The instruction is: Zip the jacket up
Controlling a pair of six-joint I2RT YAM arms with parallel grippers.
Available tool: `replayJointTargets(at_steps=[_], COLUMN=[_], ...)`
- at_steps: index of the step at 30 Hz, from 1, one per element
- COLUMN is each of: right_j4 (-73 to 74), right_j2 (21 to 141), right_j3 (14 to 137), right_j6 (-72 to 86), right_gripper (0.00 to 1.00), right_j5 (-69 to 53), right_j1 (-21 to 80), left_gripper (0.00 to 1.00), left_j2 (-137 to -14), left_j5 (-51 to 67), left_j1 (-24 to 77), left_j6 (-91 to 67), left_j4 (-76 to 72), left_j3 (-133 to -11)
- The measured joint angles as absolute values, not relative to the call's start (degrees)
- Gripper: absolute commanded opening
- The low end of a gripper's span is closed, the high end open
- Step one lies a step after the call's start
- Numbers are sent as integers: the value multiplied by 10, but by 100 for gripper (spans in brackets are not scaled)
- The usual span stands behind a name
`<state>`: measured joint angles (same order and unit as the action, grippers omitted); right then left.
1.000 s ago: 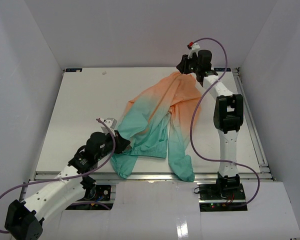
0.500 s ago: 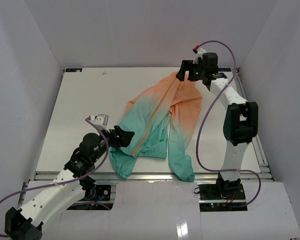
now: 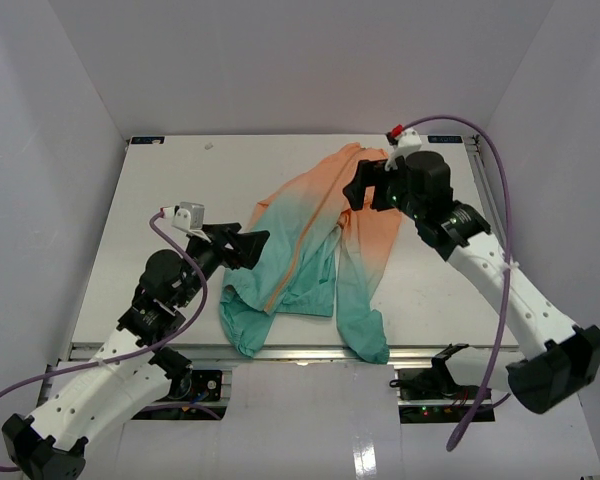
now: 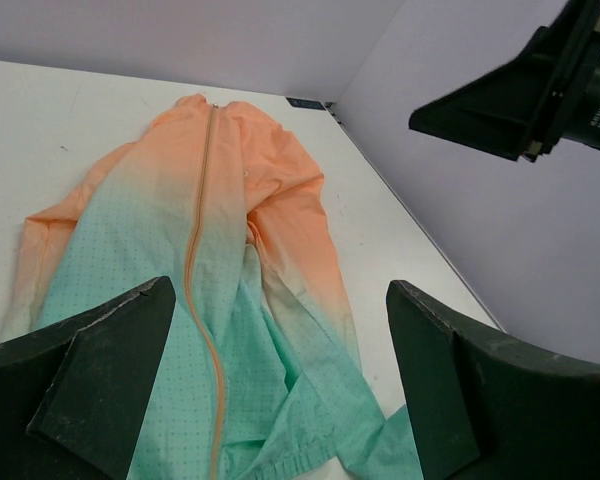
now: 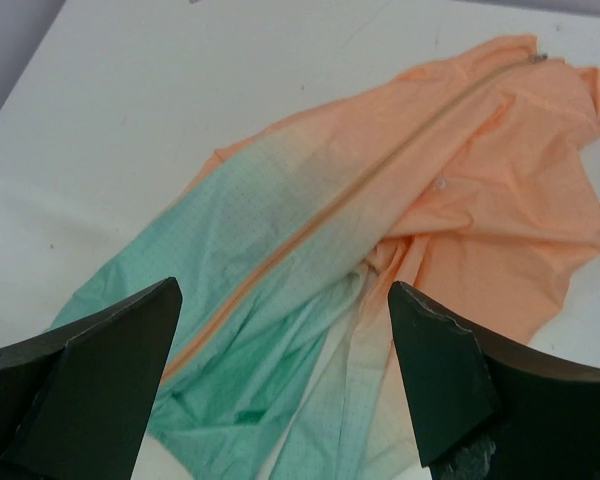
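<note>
Both arms are raised: the left pincer [image 3: 258,250] spread wide above the jacket's [image 3: 302,262] teal end, the right pincer [image 3: 353,187] likewise above its orange end.

Left pincer [image 4: 280,300]: black fingers [image 4: 110,370] stood wide apart at the lower corners, nothing between them. Beyond them, the thin peach-to-teal fabric jacket [image 4: 270,210] lay rumpled on the white table [image 4: 70,110], peach collar end farthest away. Its orange front zipper [image 4: 194,260] ran from the collar towards the camera, looking joined along the visible length. A black angular part of the right arm [image 4: 520,90] showed at upper right.
</note>
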<state>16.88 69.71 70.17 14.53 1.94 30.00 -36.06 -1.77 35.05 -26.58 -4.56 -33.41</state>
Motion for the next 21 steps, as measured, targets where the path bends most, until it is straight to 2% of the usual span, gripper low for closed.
replayJointTargets(at_steps=[12,21], right_j4=[182,206], right_j2=[361,304], right_j3=[489,458], right_j6=[160,159], right_gripper=[90,90], right_j5=[66,94], right_j1=[335,335], left_gripper=[98,98], left_j2=[-324,-332], left_j5=[35,60], left_j1=[350,350], left_j6=[-260,-260], left_j4=[-95,-110], left_j3=[-278,-274])
